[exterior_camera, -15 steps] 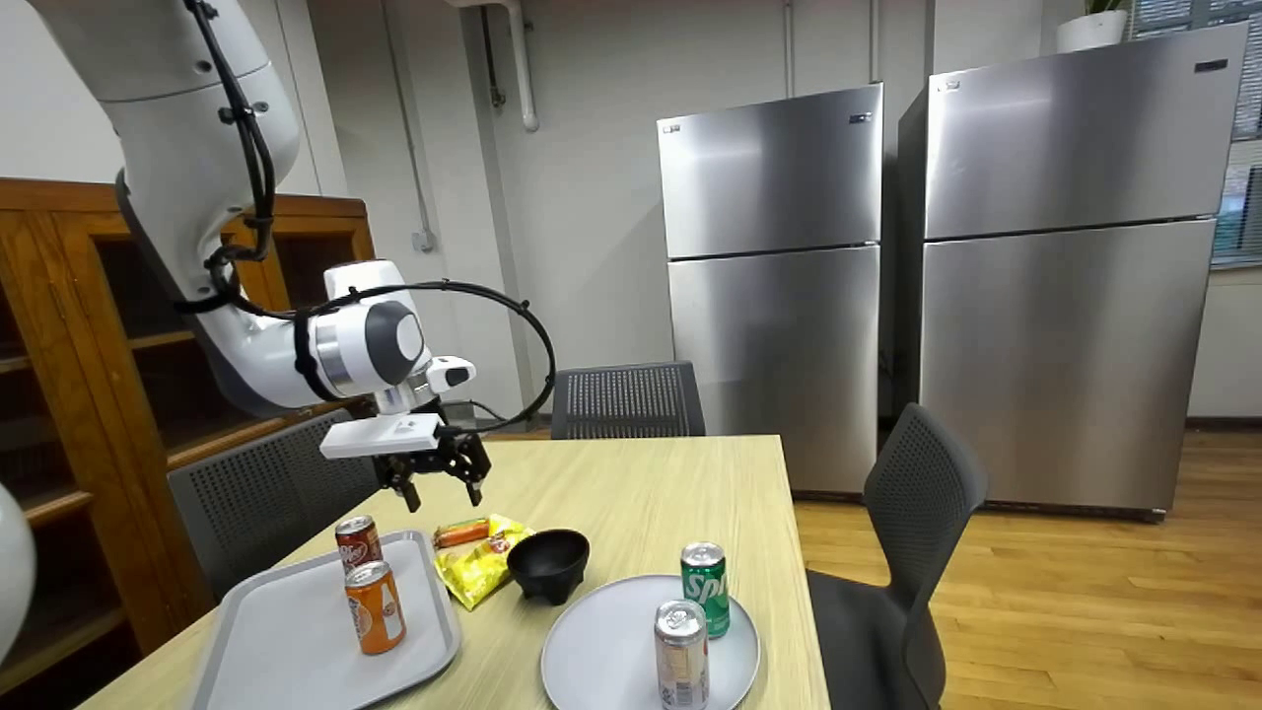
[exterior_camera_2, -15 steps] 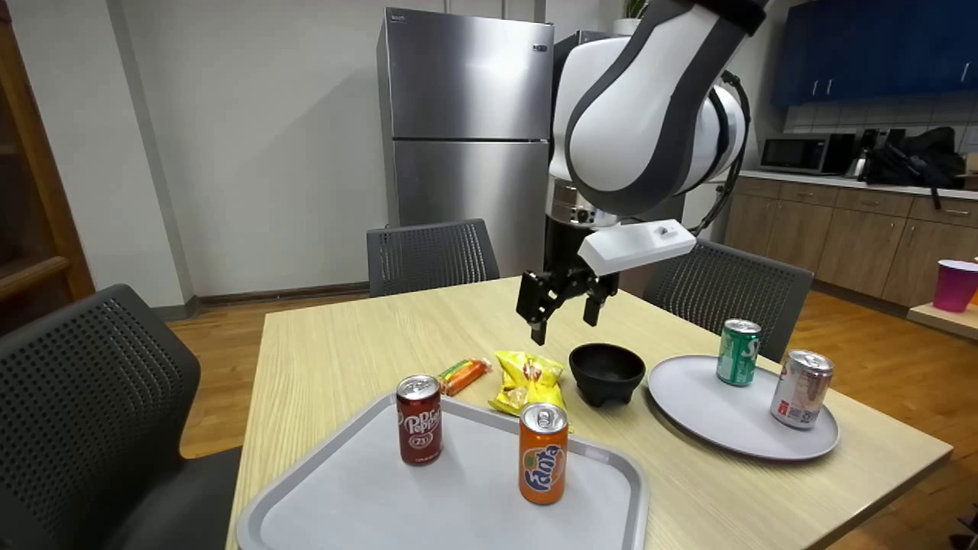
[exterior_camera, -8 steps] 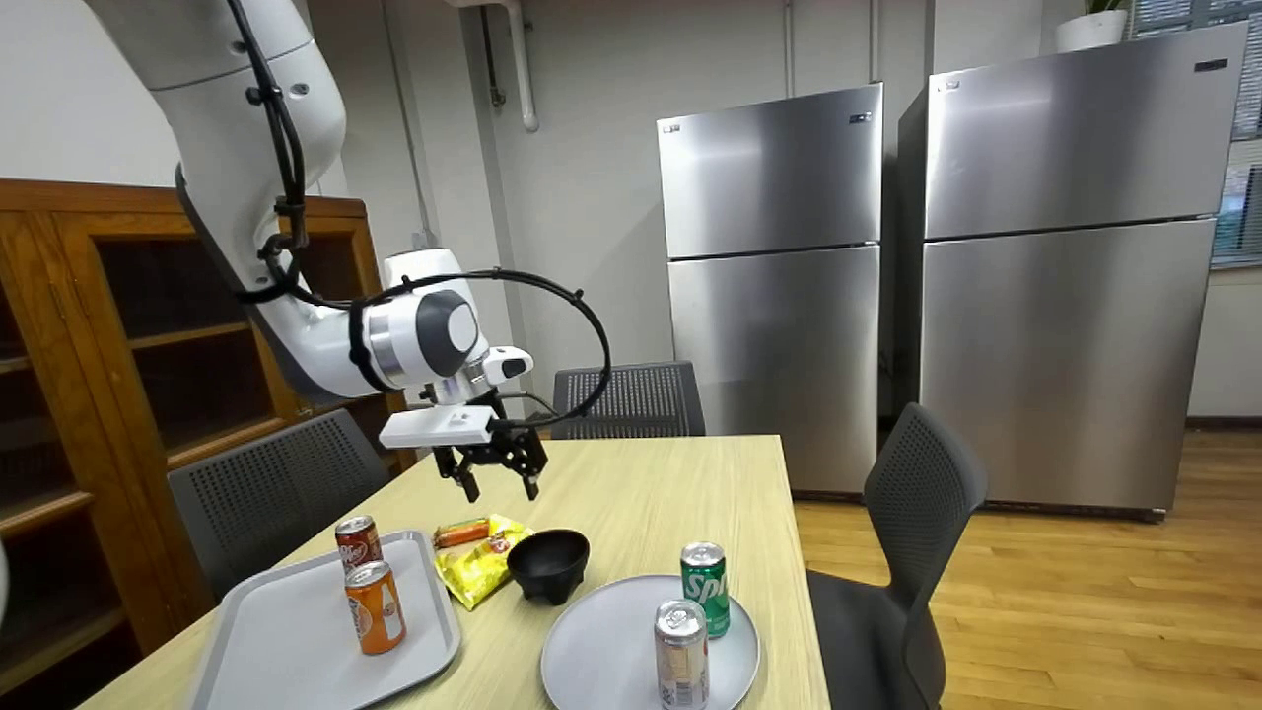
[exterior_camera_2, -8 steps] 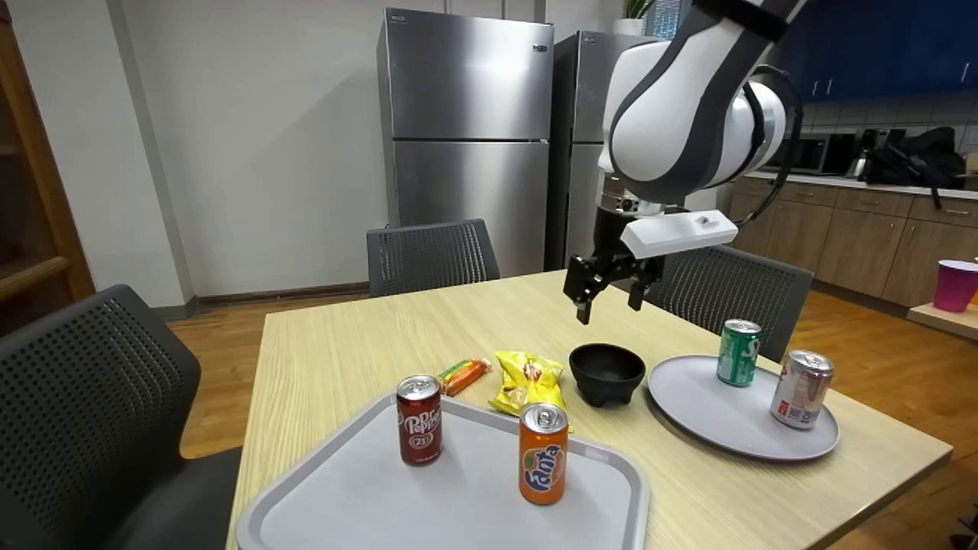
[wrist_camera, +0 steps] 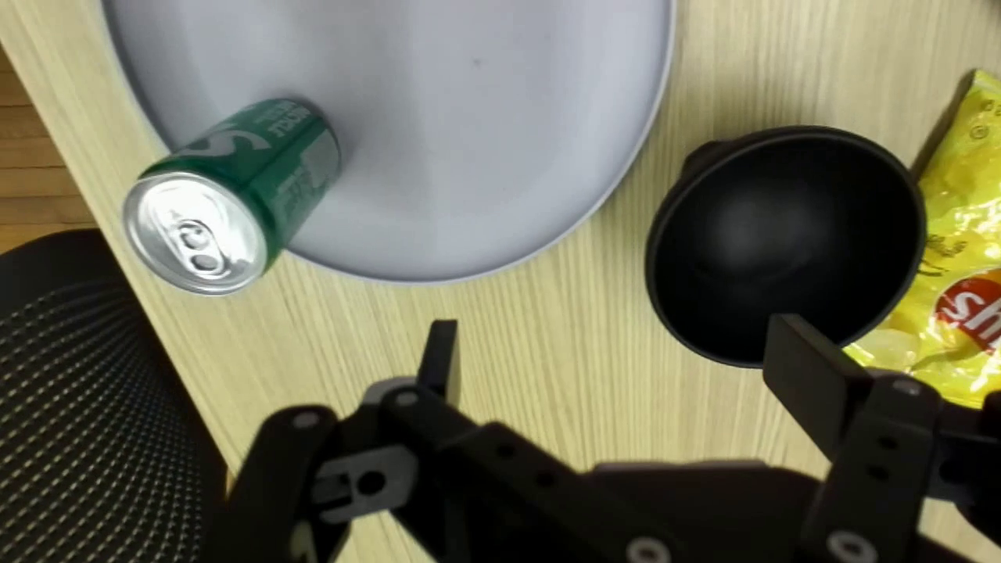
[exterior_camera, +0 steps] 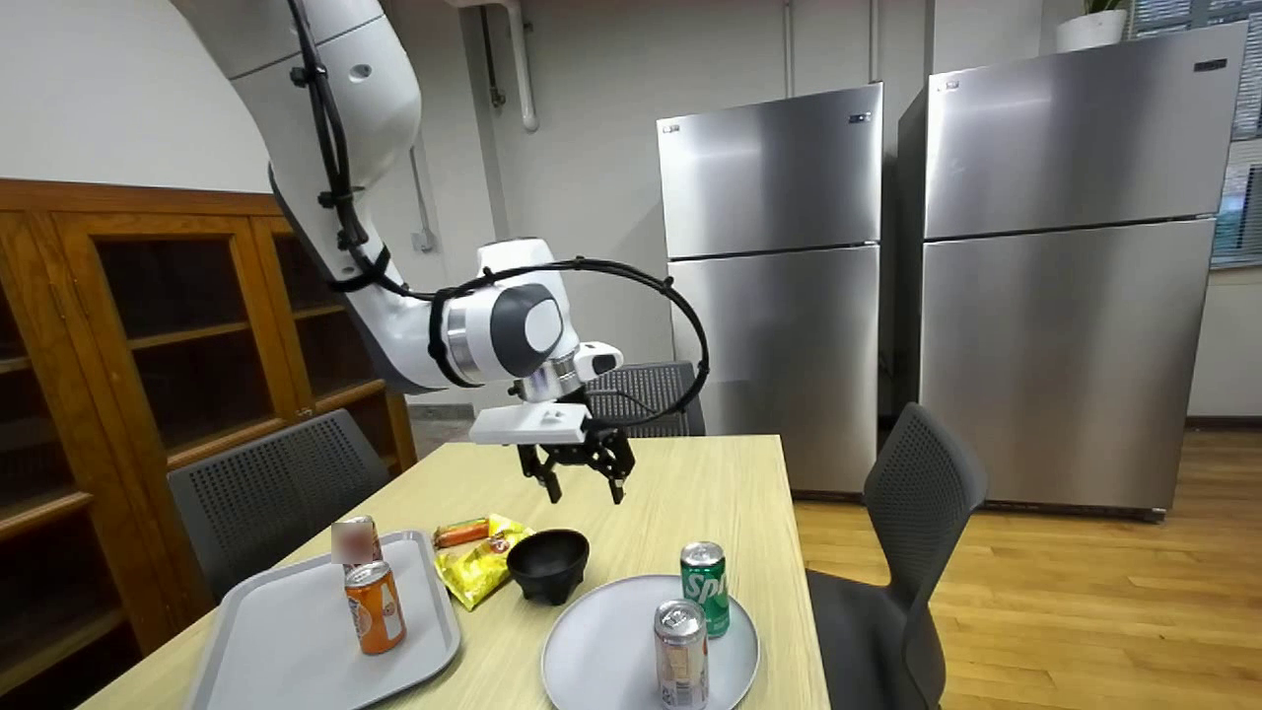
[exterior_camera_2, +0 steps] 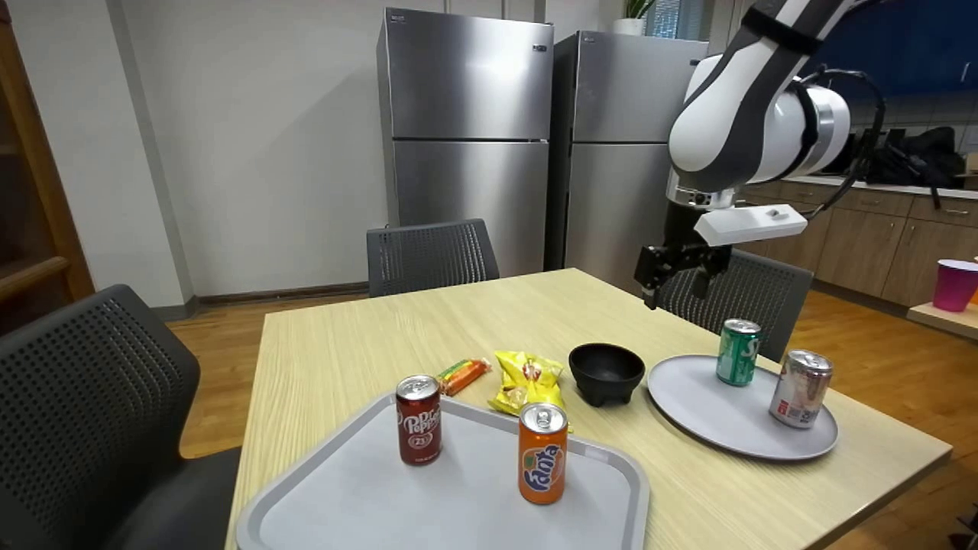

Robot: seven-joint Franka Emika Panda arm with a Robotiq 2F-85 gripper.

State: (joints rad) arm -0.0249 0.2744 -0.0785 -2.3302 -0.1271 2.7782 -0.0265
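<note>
My fingers (wrist_camera: pixel 817 383) are wide apart and empty, and if I swing too low toward ten o'clock in the wrist view, I could tip the green can (wrist_camera: pixel 244 178).

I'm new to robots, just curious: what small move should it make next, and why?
Perhaps a small shift toward the green can: the gripper hangs empty above the table, jaws spread, and the can stands on the plate, not between them.
</note>
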